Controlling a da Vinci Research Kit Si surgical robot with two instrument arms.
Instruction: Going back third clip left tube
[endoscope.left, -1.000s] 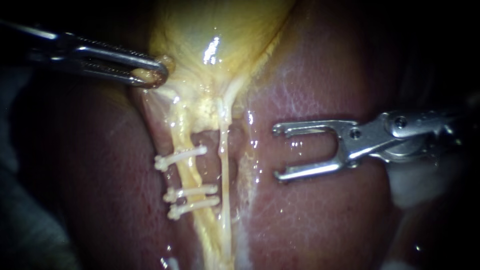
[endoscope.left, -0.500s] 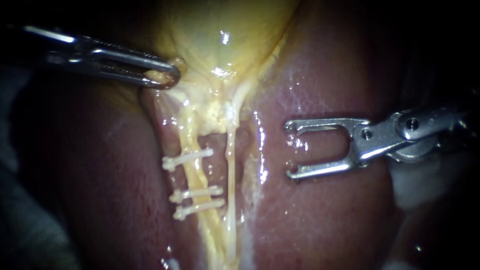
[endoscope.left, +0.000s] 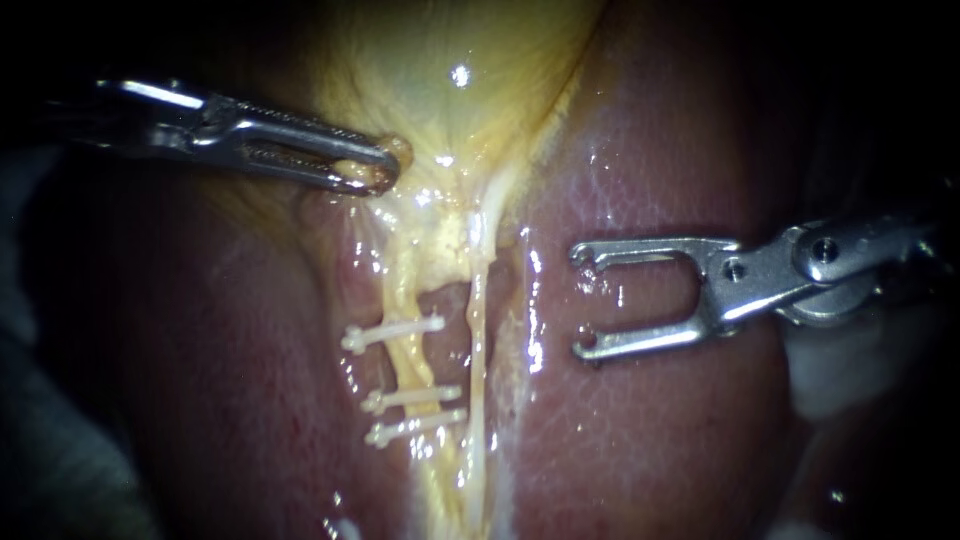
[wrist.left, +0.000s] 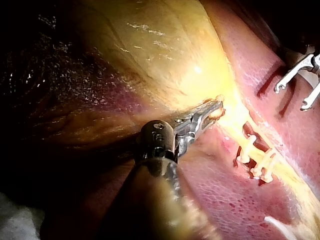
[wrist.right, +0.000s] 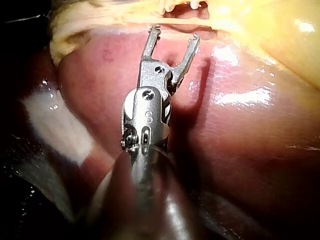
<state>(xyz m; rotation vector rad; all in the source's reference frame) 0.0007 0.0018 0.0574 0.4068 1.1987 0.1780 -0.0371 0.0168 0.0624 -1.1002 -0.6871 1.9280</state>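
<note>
Heads up on what's changed in the last second: your right instrument (endoscope.left: 582, 300) has backed off a touch from the tubes and now just sits over the liver (endoscope.left: 640, 440), jaws wide apart with nothing in them. Meanwhile your left instrument (endoscope.left: 375, 172), clamped on a bit of gallbladder (endoscope.left: 450, 60) tissue at the neck, has dragged it toward the right instrument, and the tubes and clips have slid along with it. So I'd say the clip is on and the retreat is basically underway, just mind that the pull is closing the gap again.

Count-wise there are two instruments and two tubes. There are three clips, all across the left tube (endoscope.left: 408, 365): upper clip (endoscope.left: 395, 332), middle clip (endoscope.left: 412, 398), lower clip (endoscope.left: 415, 428), the last two close together. The right tube (endoscope.left: 478, 340) carries none.
</note>
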